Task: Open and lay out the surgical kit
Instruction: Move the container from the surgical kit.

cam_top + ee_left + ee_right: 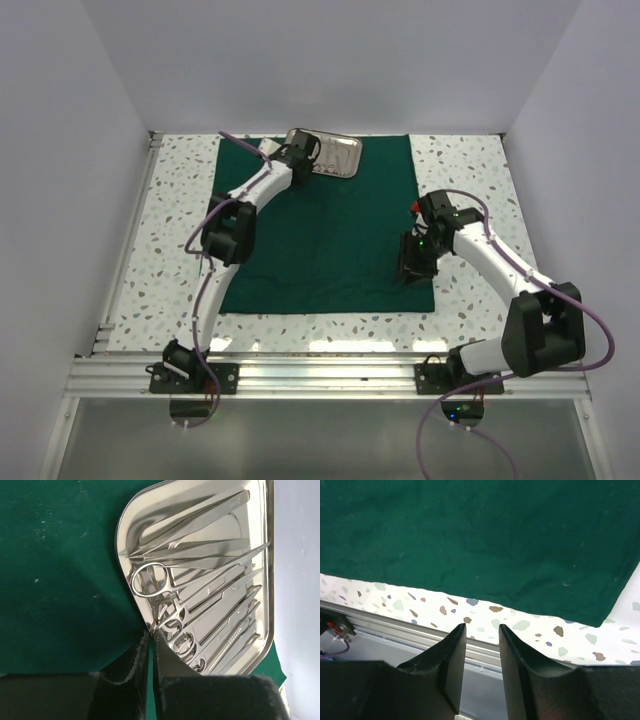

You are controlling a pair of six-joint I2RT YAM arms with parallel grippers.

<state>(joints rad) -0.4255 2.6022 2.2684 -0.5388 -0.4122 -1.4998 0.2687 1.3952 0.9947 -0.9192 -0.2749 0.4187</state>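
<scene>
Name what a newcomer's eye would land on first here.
The dark green cloth spread flat across the speckled table dominates. At its far edge sits a shiny steel tray packed with silver instruments, the left gripper at its rim. The right gripper hangs open by the cloth's near right corner.

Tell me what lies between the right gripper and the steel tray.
Only bare green cloth separates the right gripper from the tray, per the top view.
</scene>
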